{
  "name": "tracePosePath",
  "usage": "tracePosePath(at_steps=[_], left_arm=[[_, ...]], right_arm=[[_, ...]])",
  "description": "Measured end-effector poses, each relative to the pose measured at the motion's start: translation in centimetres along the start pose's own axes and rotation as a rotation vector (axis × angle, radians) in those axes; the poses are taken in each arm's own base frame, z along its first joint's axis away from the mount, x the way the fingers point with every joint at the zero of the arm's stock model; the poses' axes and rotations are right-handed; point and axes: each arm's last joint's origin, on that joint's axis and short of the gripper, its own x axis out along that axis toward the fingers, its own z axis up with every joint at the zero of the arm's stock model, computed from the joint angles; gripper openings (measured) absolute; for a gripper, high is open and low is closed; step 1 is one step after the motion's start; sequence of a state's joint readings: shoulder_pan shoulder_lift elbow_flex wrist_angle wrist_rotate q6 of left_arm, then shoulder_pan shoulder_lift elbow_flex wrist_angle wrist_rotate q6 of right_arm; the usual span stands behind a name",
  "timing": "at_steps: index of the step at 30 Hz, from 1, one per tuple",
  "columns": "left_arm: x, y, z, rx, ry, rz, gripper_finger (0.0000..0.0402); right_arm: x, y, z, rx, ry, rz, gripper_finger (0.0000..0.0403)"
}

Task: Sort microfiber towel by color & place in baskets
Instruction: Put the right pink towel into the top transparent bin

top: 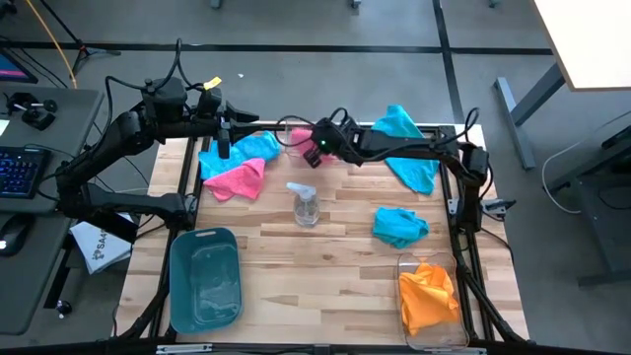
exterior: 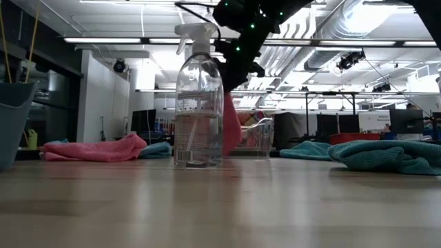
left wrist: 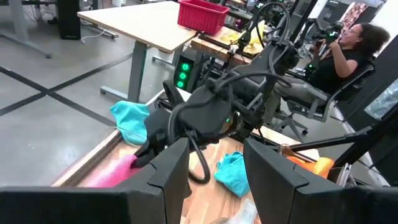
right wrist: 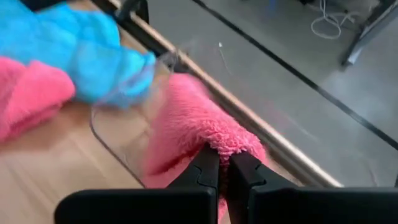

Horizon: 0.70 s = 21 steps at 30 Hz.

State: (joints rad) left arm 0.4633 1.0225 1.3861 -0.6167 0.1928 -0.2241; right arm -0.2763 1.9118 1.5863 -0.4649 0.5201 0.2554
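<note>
My right gripper (top: 317,141) reaches to the table's far middle and is shut on a pink towel (right wrist: 186,124) over a clear basket (top: 286,126) at the far edge. My left gripper (top: 225,136) is open above a blue towel (top: 246,148), which lies beside another pink towel (top: 235,180) on the table. More blue towels lie at the middle right (top: 399,225) and far right (top: 409,148). An orange towel (top: 429,294) fills the near-right clear basket (top: 406,264). The teal basket (top: 205,279) stands near left. My right gripper pinches the pink towel at its bunched top (right wrist: 219,142) between the two fingers, coming in at a slant. The towel (exterior: 231,127) hangs slack below the fingers, its lower part inside the clear basket's rim (right wrist: 99,134).
A clear spray bottle (top: 305,204) stands upright mid-table, just nearer than the far clear basket. Bare wood lies between the teal basket and the orange-filled one. A person sits in the room beyond the table (left wrist: 345,46).
</note>
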Motion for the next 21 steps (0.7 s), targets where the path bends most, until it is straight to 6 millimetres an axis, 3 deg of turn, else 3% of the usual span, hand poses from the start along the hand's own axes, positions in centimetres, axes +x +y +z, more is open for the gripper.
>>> tracePosePath(at_steps=[4,10,13,21], left_arm=[[0.0,0.0,0.0,0.000,0.000,0.000,0.0142],[0.0,0.0,0.0,0.000,0.000,0.000,0.0142],[0.0,0.0,0.0,0.000,0.000,0.000,0.0142],[0.0,0.0,0.0,0.000,0.001,-0.001,0.0142]], right_arm=[[0.3,-0.7,0.0,0.009,0.017,-0.016,0.0000],[2.5,-5.1,0.9,0.079,0.034,-0.087,0.0000],[4.2,-6.7,0.5,0.108,0.096,-0.026,0.0000],[7.7,-5.7,-1.4,0.302,0.242,0.225,0.0000]])
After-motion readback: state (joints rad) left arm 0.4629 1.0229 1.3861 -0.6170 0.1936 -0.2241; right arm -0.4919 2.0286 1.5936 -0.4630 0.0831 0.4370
